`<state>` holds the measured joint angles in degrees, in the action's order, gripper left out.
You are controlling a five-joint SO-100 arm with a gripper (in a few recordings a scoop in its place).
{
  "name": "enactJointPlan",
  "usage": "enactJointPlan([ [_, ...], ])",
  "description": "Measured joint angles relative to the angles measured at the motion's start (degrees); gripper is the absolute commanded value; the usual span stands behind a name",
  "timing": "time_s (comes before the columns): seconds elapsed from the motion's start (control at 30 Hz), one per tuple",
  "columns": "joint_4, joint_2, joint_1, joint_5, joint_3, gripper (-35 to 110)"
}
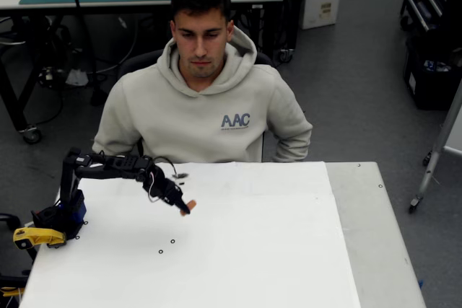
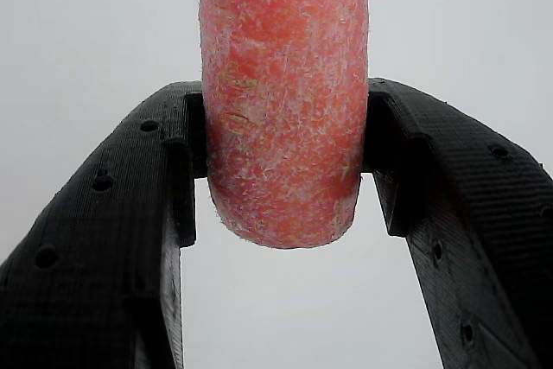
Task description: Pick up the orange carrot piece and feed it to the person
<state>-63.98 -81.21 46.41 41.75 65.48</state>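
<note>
In the wrist view the orange carrot piece stands between my two black fingers, pinched on both sides, with white table behind it. My gripper is shut on it. From overhead, the gripper hangs over the left part of the white table and the carrot piece shows as a small orange stub at its tip. The person, in a light hoodie with blue "AAC" letters, sits behind the table's far edge, looking down, a little beyond the gripper and to its right.
The white table spreads wide to the right and front of the gripper. The arm's base sits at the table's left edge. Small black rings lie on the table. A desk and floor clutter stand behind the person.
</note>
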Motion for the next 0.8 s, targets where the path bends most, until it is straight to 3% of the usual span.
enactJointPlan([
  [0.27, 0.00, 1.05, -7.47, 0.00, -12.57, -2],
  [0.53, 0.00, 13.97, -11.87, 0.35, -31.11, -2],
  [0.8, 0.00, 26.98, -19.16, 11.78, -51.06, -2],
])
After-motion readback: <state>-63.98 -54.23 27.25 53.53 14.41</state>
